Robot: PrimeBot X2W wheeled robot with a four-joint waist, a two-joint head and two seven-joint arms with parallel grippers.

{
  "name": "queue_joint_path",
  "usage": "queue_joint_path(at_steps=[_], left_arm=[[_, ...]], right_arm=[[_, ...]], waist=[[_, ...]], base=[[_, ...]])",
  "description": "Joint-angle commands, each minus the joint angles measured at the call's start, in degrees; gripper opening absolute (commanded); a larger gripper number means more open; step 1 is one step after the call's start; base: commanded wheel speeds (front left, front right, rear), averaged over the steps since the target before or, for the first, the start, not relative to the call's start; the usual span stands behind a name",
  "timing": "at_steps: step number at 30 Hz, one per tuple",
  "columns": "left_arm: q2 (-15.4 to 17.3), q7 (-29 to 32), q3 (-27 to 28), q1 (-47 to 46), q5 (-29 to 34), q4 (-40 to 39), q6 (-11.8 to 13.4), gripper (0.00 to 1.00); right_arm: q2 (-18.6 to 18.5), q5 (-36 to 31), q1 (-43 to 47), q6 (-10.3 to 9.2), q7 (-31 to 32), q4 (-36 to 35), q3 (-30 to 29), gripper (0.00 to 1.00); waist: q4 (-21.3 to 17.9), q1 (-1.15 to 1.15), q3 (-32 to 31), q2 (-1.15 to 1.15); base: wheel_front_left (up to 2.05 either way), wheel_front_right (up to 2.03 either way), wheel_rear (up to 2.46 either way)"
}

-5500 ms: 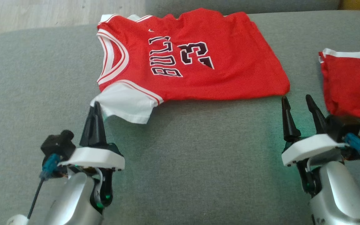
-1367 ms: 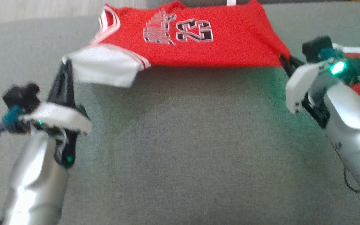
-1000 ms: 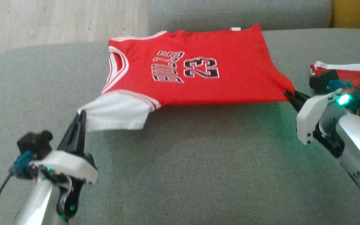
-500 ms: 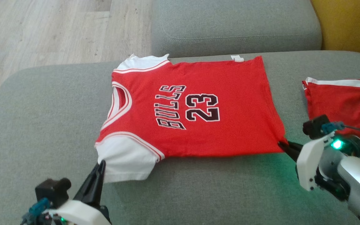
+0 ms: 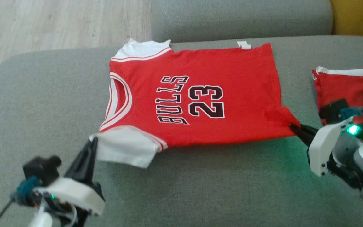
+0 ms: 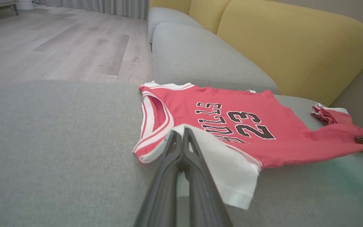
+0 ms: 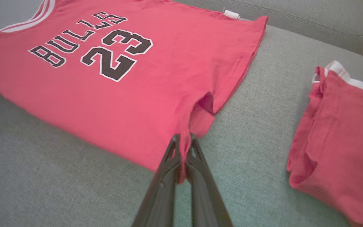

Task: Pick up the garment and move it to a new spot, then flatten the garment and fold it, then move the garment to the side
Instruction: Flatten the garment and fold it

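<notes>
I am holding the jersey at 2 points, my left gripper pinching the near white sleeve and my right gripper clenched on the near hem corner. It is lying chest-up on the middle of the grey sofa cushion, only its near edge lifting. I judge the move is finishing and the flattening is beginning, the fold and the shift aside (perhaps toward the other red garment) still waiting; 5.5 s ago the right gripper was standing open just short of that corner.
</notes>
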Motion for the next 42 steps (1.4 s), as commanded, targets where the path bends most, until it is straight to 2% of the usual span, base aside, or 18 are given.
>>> queue_joint_path(at_steps=[1, 13, 19, 30, 31, 32, 33, 42], left_arm=[[1.7, -0.3, 3.0, -4.4, 0.4, -1.2, -0.2, 0.00], [4.5, 2.8, 3.4, -19.7, 1.4, 8.3, -2.8, 0.00], [4.9, 5.4, 1.2, -28.6, 2.6, 16.2, -5.1, 0.00], [3.6, 5.9, -3.4, -41.9, 5.7, 30.2, -7.7, 0.00], [3.5, 5.9, -3.8, -42.9, 5.9, 31.3, -7.9, 0.16], [3.3, 5.7, -4.0, -43.9, 6.0, 32.4, -8.0, 0.80], [3.0, 5.2, -4.1, -45.0, 6.2, 33.4, -8.0, 1.00], [-0.4, -9.2, -0.6, -51.0, 6.0, 38.5, -5.7, 1.00]], right_arm=[[-0.6, -0.7, -1.8, -0.04, 0.2, -1.5, -1.2, 0.00], [4.8, -3.6, -7.8, -0.04, 5.6, -0.3, -7.5, 0.00], [7.3, -5.1, -11.9, -0.04, 7.8, 3.2, -8.6, 0.00], [9.6, -6.5, -18.2, -0.04, 7.9, 8.8, -7.3, 0.00], [9.7, -6.8, -18.7, -0.04, 7.5, 9.3, -7.3, 0.00], [9.9, -7.2, -19.4, -0.04, 6.6, 9.8, -7.4, 0.85], [10.1, -7.4, -19.9, -0.04, 5.8, 10.4, -7.7, 1.00], [12.5, -9.9, -23.1, -0.04, -6.2, 14.4, -10.2, 1.00]], waist=[[-0.1, -0.01, 1.1, 0.00], [-1.2, -0.01, 8.2, 0.00], [-1.1, -0.01, 11.5, 0.00], [-1.0, -0.01, 15.5, 0.00], [-1.0, -0.01, 15.7, 0.00], [-1.0, -0.01, 16.0, 0.00], [-1.0, -0.01, 16.2, 0.00], [-0.7, -0.01, 15.8, 0.00]], base=[[0.00, 0.00, 0.00], [0.00, 0.00, 0.00], [0.00, 0.00, 0.00], [0.00, 0.00, 0.00], [0.00, 0.00, 0.00], [0.00, 0.00, 0.00], [0.00, 0.00, 0.00], [0.00, 0.00, 0.00]])
